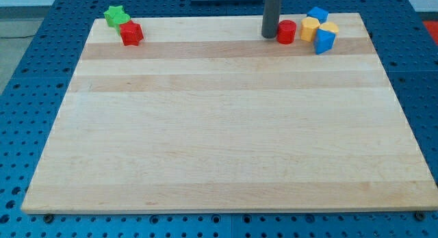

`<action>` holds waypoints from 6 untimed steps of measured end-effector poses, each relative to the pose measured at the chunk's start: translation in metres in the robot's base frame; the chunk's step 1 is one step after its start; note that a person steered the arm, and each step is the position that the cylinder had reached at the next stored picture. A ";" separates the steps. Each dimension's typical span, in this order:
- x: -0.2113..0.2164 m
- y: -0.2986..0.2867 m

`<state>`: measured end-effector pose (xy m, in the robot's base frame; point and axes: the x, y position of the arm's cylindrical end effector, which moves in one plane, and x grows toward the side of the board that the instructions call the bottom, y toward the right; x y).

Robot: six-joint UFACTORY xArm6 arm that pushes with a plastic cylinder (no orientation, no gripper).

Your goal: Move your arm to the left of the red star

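The near part of the board (226,156) lay bare wood. At the far edge toward eleven o'clock sat the red star (131,33), touching the green star (116,16) just behind it at its own ten o'clock. Toward one o'clock, my tip (269,35) rested on the board just beside the red cylinder (286,31), at its nine o'clock. Past that cylinder clustered two yellow blocks (311,28) (330,27) and two blue blocks (324,41) (317,14), all touching or nearly so. The rod carried no jaws. My tip stood well apart from the red star, at its three o'clock.
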<state>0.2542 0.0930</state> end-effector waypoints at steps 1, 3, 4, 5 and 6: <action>0.000 0.003; 0.000 0.022; 0.000 0.016; 0.020 -0.014; 0.043 -0.075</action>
<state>0.2972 0.0184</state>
